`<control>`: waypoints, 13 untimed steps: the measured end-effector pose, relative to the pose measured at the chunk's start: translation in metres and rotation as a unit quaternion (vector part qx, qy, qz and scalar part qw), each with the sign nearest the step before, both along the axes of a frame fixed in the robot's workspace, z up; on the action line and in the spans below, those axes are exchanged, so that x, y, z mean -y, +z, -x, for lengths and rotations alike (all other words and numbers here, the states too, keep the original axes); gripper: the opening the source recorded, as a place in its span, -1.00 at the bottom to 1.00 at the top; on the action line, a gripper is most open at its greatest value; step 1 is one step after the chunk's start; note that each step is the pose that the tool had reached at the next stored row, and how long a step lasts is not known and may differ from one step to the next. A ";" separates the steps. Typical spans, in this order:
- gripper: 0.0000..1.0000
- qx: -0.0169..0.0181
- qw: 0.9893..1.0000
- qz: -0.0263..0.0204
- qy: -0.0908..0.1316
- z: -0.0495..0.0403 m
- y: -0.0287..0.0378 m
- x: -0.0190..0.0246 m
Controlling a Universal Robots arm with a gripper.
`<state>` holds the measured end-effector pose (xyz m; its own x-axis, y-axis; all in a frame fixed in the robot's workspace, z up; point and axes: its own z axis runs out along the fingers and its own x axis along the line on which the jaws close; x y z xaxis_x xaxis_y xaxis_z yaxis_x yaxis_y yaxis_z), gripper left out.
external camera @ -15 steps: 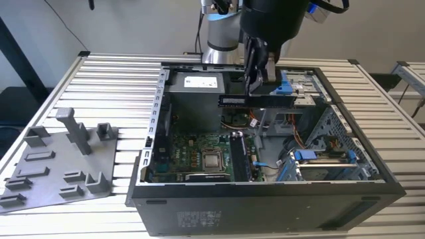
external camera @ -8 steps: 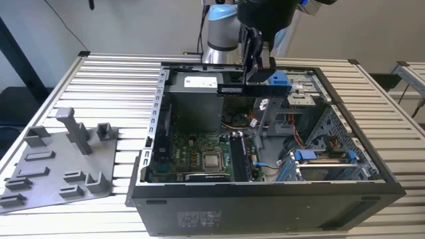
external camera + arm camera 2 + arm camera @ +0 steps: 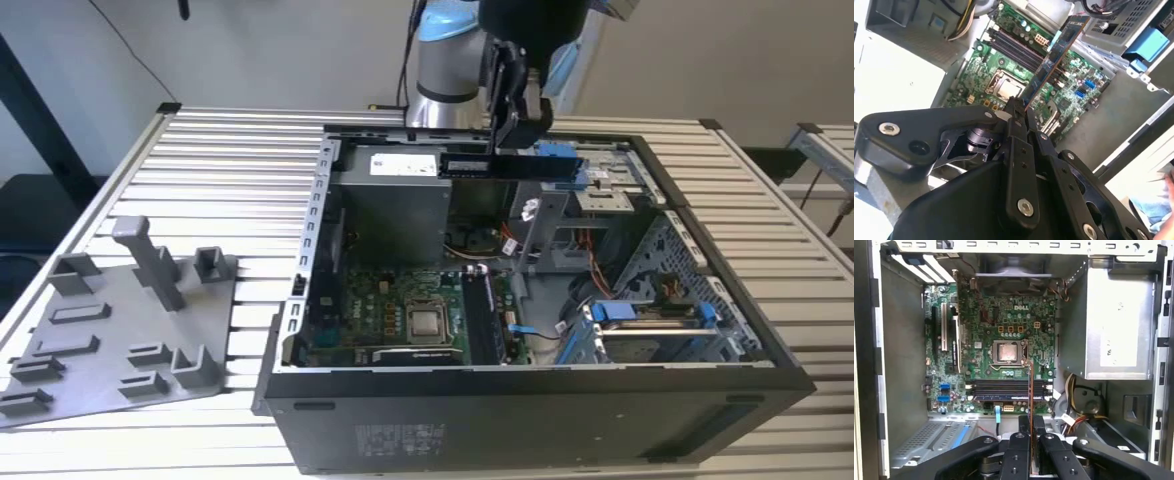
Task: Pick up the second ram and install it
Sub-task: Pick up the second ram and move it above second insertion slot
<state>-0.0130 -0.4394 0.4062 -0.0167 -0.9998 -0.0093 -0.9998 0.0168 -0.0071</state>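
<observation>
Your gripper [image 3: 1018, 111] is clamped near the middle of the ram stick [image 3: 1054, 55], hovering over the open computer case [image 3: 534, 410] at the exterior view's upper middle; it's likely light, stiff and brittle, so grip the edges.

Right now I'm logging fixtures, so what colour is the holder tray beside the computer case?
Grey; the holder tray shows best in the exterior view.
</observation>
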 end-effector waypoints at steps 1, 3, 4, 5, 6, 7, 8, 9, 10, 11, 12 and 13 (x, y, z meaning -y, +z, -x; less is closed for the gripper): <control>-0.72 0.000 1.000 0.000 0.000 -0.0012 0.0000 -0.0016; -0.72 0.000 1.000 0.000 0.000 -0.0038 -0.0001 -0.0039; -0.72 0.000 1.000 0.000 0.000 -0.0047 -0.0001 -0.0045; -0.72 0.000 1.000 0.000 0.000 -0.0054 -0.0001 -0.0049; -0.72 0.000 1.000 0.000 0.000 -0.0058 -0.0001 -0.0052; -0.72 0.000 1.000 0.000 0.000 -0.0060 -0.0002 -0.0057; -0.72 0.000 1.000 0.000 0.000 -0.0060 -0.0001 -0.0064; -0.72 0.000 1.000 0.000 0.000 -0.0060 -0.0001 -0.0073; -0.72 0.000 1.000 0.000 0.000 -0.0061 -0.0001 -0.0080; -0.72 0.000 1.000 0.000 0.000 -0.0061 -0.0002 -0.0083; -0.72 0.000 1.000 0.000 0.000 -0.0061 -0.0001 -0.0084; -0.72 0.000 1.000 0.000 0.000 -0.0061 -0.0001 -0.0083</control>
